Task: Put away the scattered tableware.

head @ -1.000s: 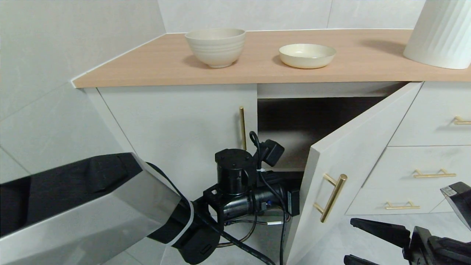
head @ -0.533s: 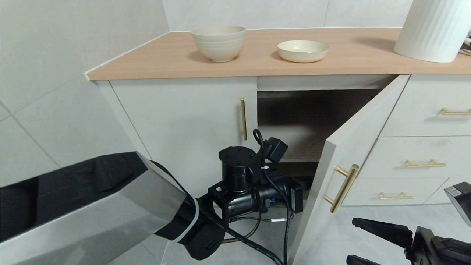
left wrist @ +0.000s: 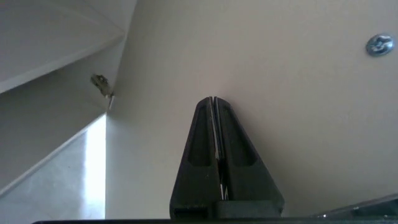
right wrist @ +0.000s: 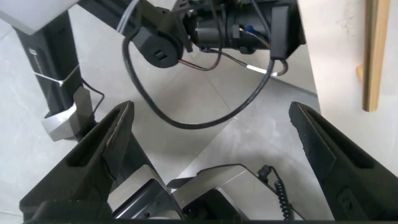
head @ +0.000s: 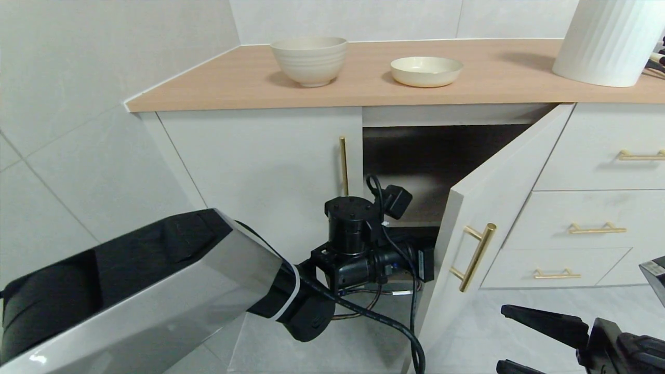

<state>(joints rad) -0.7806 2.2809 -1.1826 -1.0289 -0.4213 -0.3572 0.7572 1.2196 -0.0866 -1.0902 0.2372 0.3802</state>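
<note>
While the cabinet door stands partly open at four o'clock in the head view, both pieces of tableware wait on the countertop. The deep bowl sits at twelve o'clock and the shallow dish just beside it toward one o'clock, the two apart.

The step in hand looks like swinging the door wider from inside. The left gripper has its fingers pressed together and points at the door's pale inner face. To do this well, it should push along the door's arc, far from the hinge, and the trailing cable should stay off the door's lower edge. The right gripper, spread wide and empty at five o'clock, lies near the door's likely path and should give way.

The left wrist view tells how the fingers meet the panel, near a screw head, though actual contact cannot be confirmed. The head view gives the bowls and the door's angle. The right wrist view adds the cable loop hanging under the left wrist and the gold handle seen edge-on.
</note>
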